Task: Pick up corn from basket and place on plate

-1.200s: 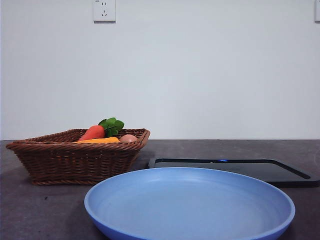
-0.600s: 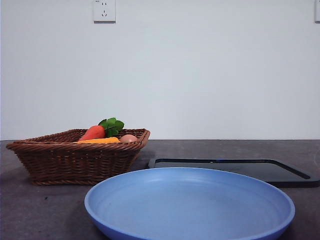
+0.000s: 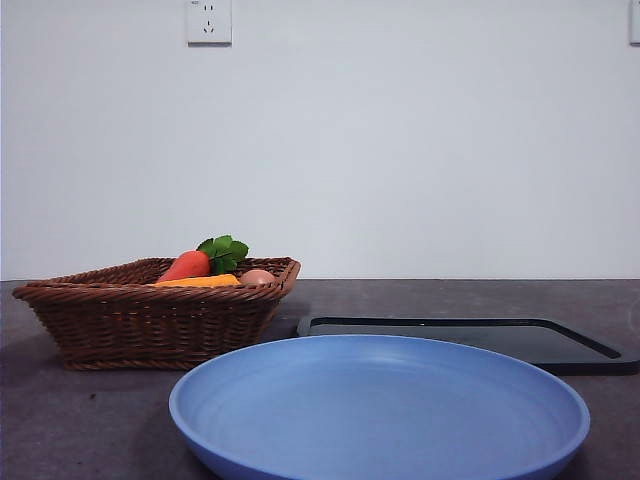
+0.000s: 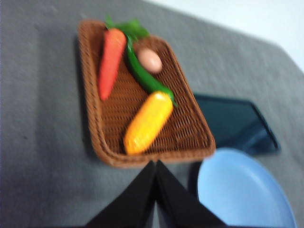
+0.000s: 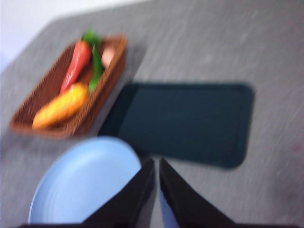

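Observation:
The corn (image 4: 148, 122), a long orange-yellow cob, lies in the brown wicker basket (image 4: 186, 129) near its end closest to the plate. In the front view only a strip of the corn (image 3: 200, 281) shows above the rim of the basket (image 3: 150, 325). The light-blue plate (image 3: 380, 410) sits empty in front. My left gripper (image 4: 154, 164) hangs shut above the table, just outside the basket's rim near the corn. My right gripper (image 5: 156, 161) is shut too, high over the rim of the plate (image 5: 85, 178), beside the black tray. The corn (image 5: 61, 107) also shows in that blurred view.
A red-orange carrot (image 4: 110, 61), a long green vegetable (image 4: 142, 78) and a pinkish egg (image 4: 150, 60) share the basket. A flat black tray (image 3: 470, 335) lies behind the plate, right of the basket. A wall with a socket stands behind the table.

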